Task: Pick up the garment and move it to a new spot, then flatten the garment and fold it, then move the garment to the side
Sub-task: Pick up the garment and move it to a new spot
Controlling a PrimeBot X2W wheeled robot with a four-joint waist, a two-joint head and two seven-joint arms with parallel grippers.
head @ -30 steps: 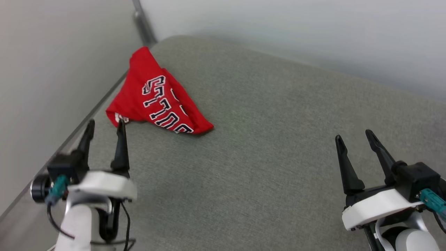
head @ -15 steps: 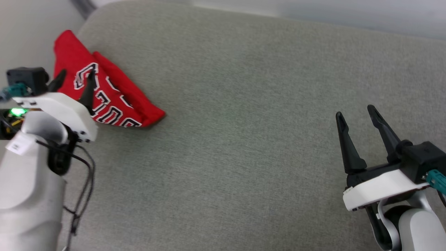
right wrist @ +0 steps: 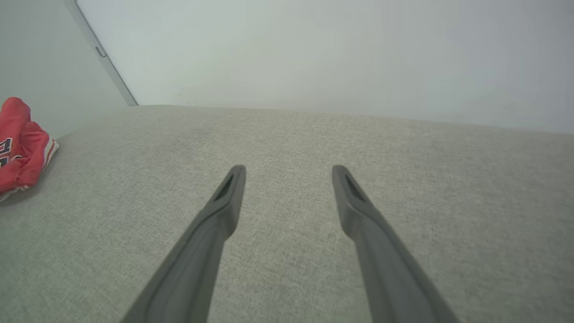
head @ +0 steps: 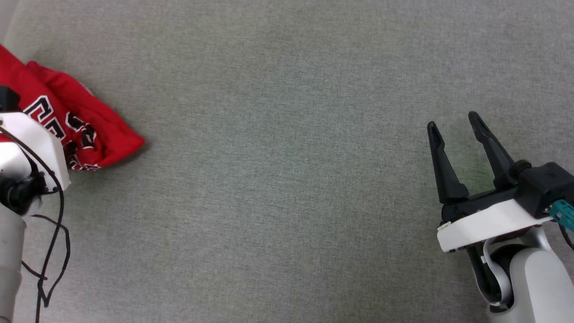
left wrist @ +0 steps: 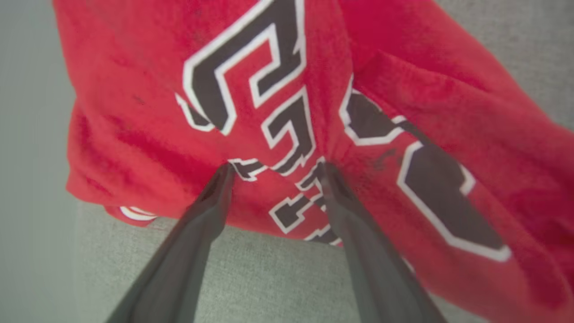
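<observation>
The garment (head: pixel 96 128), a bunched red jersey with black white-outlined lettering, lies at the far left of the grey cushion. In the left wrist view the garment (left wrist: pixel 403 89) is very close, and my left gripper (left wrist: pixel 276 169) stands open with both fingertips pressed into the lettered cloth, a fold bulging between them. In the head view the left arm's white wrist (head: pixel 31 139) covers part of the jersey. My right gripper (head: pixel 452 121) hovers open and empty over bare cushion at the lower right, far from the garment (right wrist: pixel 22 143), which the right wrist view catches at its left edge beyond the gripper (right wrist: pixel 289 169).
The grey fabric cushion (head: pixel 287 188) stretches wide between the two arms. A pale wall (right wrist: pixel 314 54) rises behind its far edge, with a metal strip (right wrist: pixel 101 54) in the corner near the garment. Loose black cables (head: pixel 54 233) hang from the left wrist.
The head camera has swung, shifting the whole picture. My left gripper has advanced from short of the jersey onto it, fingertips now pressing into the cloth. The right gripper stays open.
</observation>
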